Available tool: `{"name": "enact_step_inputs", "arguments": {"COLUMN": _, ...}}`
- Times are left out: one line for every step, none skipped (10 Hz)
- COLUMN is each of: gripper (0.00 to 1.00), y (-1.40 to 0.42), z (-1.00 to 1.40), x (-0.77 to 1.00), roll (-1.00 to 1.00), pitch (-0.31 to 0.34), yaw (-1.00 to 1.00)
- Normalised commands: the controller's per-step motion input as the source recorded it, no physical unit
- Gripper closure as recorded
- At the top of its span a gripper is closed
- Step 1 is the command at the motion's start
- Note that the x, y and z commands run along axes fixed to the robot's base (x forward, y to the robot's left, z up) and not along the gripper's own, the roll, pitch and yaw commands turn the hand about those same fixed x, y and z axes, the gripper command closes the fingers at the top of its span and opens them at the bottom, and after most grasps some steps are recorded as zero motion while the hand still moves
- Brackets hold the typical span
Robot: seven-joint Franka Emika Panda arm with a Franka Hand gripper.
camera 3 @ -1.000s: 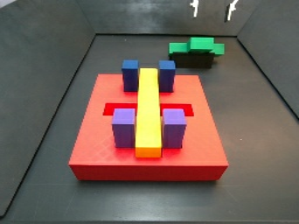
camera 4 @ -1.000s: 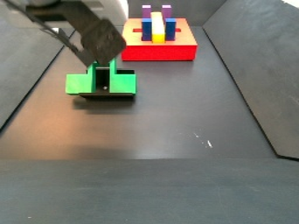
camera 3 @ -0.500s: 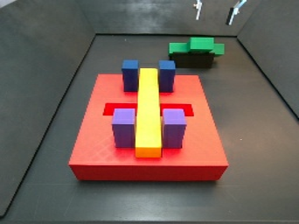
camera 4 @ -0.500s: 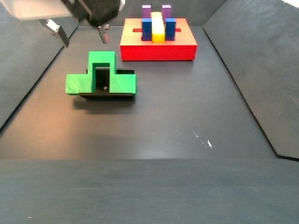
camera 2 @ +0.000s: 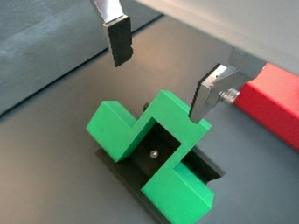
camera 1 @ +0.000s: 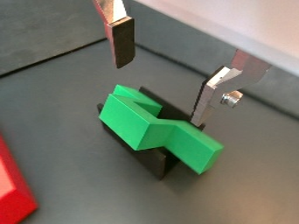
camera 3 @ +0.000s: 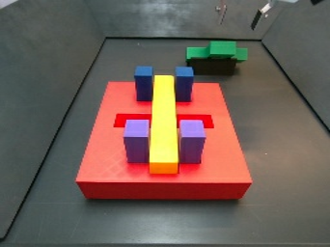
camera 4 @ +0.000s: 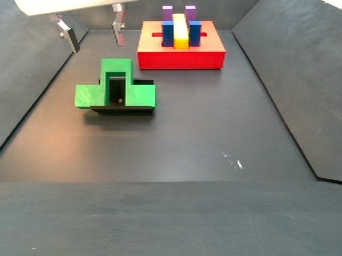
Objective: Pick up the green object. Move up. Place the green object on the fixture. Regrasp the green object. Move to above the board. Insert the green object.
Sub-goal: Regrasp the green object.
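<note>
Hanging open over the dark floor [camera 4: 201, 140], the tool [camera 4: 91, 32] is empty.

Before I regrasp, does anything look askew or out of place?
Nothing stands out. The green object sits squarely on the fixture, the pincer hangs open above it holding nothing, and the board shows its blocks upright.

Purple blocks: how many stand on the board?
2. One purple block stands left of the yellow bar, one right, at the board's near end. The open gripper hangs above the green object.
</note>
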Motion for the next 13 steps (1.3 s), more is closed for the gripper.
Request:
{"name": "enact_step_inputs", "arguments": {"gripper": 0.00, "y": -0.20, "z": -0.01, "x": -0.07, "roll": 1.00, "pitch": 0.000, "yaw": 0.09}}
{"name": "enact_step_inputs", "arguments": {"gripper": 0.00, "y": -0.20, "z": -0.01, "x": -0.08, "roll": 1.00, "pitch": 0.000, "yaw": 0.10}}
{"name": "enact_step_inputs", "arguments": {"gripper": 0.00, "y": -0.19, "z": -0.02, "x": -0.07, "roll": 1.00, "pitch": 0.000, "yaw": 0.11}}
{"name": "enact_step_inputs", "arguments": {"gripper": 0.00, "y": -0.20, "z": -0.01, "x": -0.06, "roll": 1.00, "pitch": 0.000, "yaw": 0.12}}
{"name": "enact_step_inputs", "arguments": {"gripper": 0.00, "y": -0.21, "z": -0.03, "x": -0.05, "roll": 1.00, "pitch": 0.000, "yaw": 0.11}}
{"name": "enact_step_inputs", "arguments": {"gripper": 0.00, "y": -0.21, "z": -0.05, "x": -0.02, "roll": 1.00, "pitch": 0.000, "yaw": 0.10}}
{"name": "enact_step_inputs", "arguments": {"gripper": 0.00, "y": -0.20, "z": -0.11, "x": 0.00, "roll": 1.00, "pitch": 0.000, "yaw": 0.07}}
{"name": "enact_step_inputs", "arguments": {"gripper": 0.00, "y": -0.20, "z": -0.11, "x": 0.00, "roll": 1.00, "pitch": 0.000, "yaw": 0.07}}
{"name": "enact_step_inputs", "arguments": {"gripper": 0.00, "y": -0.20, "z": -0.11, "x": 0.00, "roll": 1.00, "pitch": 0.000, "yaw": 0.07}}
{"name": "enact_step_inputs", "arguments": {"gripper": 0.00, "y": -0.21, "z": -0.11, "x": 0.00, "roll": 1.00, "pitch": 0.000, "yaw": 0.06}}
{"name": "enact_step_inputs", "arguments": {"gripper": 0.00, "y": -0.23, "z": -0.14, "x": 0.00, "roll": 1.00, "pitch": 0.000, "yaw": 0.05}}
{"name": "enact_step_inputs", "arguments": {"gripper": 0.00, "y": -0.23, "z": -0.14, "x": 0.00, "roll": 1.00, "pitch": 0.000, "yaw": 0.04}}
{"name": "enact_step_inputs", "arguments": {"gripper": 0.00, "y": -0.23, "z": -0.15, "x": 0.00, "roll": 1.00, "pitch": 0.000, "yaw": 0.05}}
